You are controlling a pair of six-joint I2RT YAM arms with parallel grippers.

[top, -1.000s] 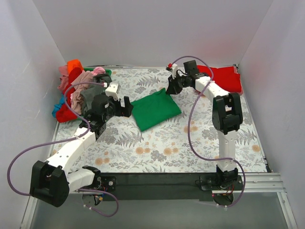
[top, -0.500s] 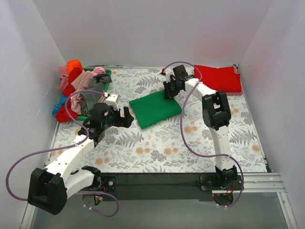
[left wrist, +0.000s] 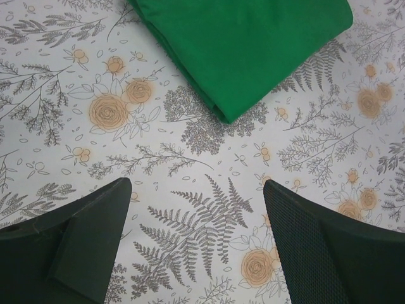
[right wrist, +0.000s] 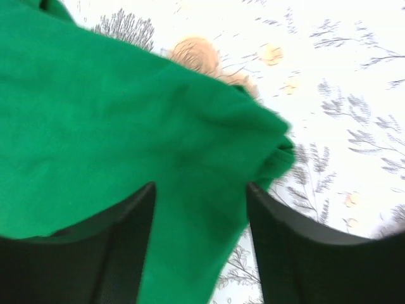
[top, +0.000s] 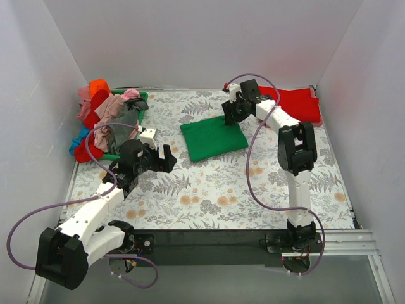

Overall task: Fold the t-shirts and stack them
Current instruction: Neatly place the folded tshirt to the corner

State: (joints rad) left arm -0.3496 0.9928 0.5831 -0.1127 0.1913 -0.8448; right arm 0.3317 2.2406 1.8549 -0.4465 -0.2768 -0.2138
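A bright green t-shirt [top: 213, 137] lies folded on the floral cloth in the middle of the table. In the right wrist view this green shirt [right wrist: 114, 114] fills most of the frame. My right gripper [top: 231, 118] hovers at its far right corner, and here the right gripper [right wrist: 199, 209] has its jaws apart over the cloth, gripping nothing. My left gripper [top: 168, 158] stands open just left of the shirt, above bare cloth. In its own view the left gripper [left wrist: 196, 190] has the green shirt [left wrist: 247, 44] ahead. A red t-shirt [top: 297, 104] lies folded at the back right.
A heap of unfolded shirts [top: 104, 117] in red, pink, grey, orange and blue fills the green basket [top: 140, 95] at the back left. White walls close in the left, back and right sides. The floral cloth [top: 209, 190] covers the table.
The right gripper, shut on the green shirt's corner a moment ago, has opened. The shirt has shifted a little to the right and back. The left gripper has drawn back slightly.
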